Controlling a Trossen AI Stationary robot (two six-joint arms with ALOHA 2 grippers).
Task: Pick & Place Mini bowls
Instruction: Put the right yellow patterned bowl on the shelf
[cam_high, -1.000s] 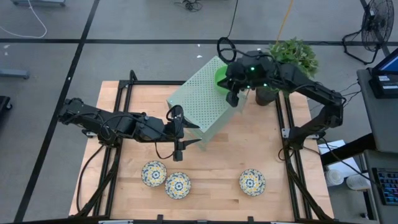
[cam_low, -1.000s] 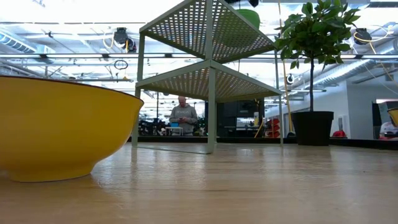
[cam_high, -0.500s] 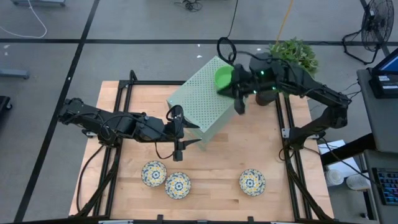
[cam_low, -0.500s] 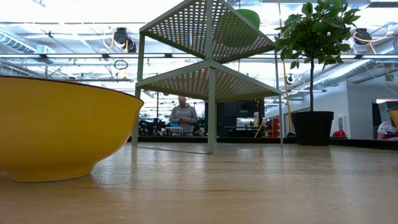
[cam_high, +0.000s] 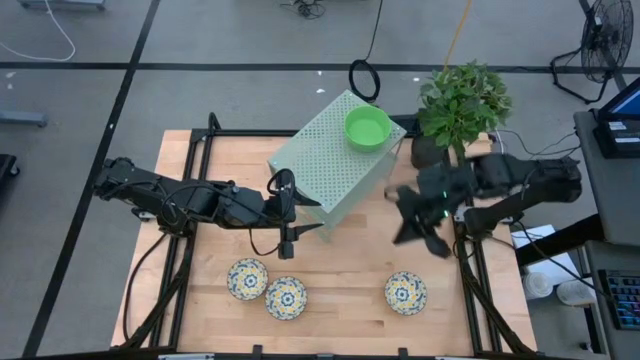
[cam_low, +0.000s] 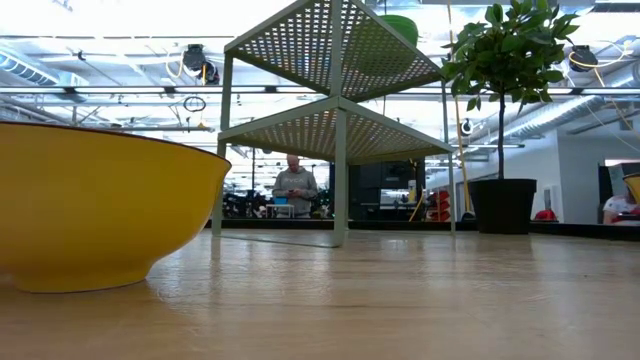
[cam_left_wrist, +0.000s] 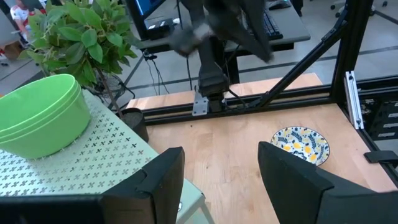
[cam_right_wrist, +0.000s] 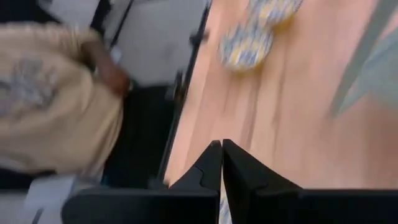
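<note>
Our right gripper (cam_high: 428, 228), fingers together and empty, hangs above the bench (cam_high: 350, 260), likely heading for a floral bowl (cam_high: 405, 292).

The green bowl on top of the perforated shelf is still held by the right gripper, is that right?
No. The green bowl does sit on the shelf, but the high view shows the right gripper away from it, shut and empty over the table.

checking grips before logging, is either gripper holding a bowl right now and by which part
Neither. The right gripper is shut on nothing; the left gripper stands open and empty. The green bowls sit on the box.
</note>
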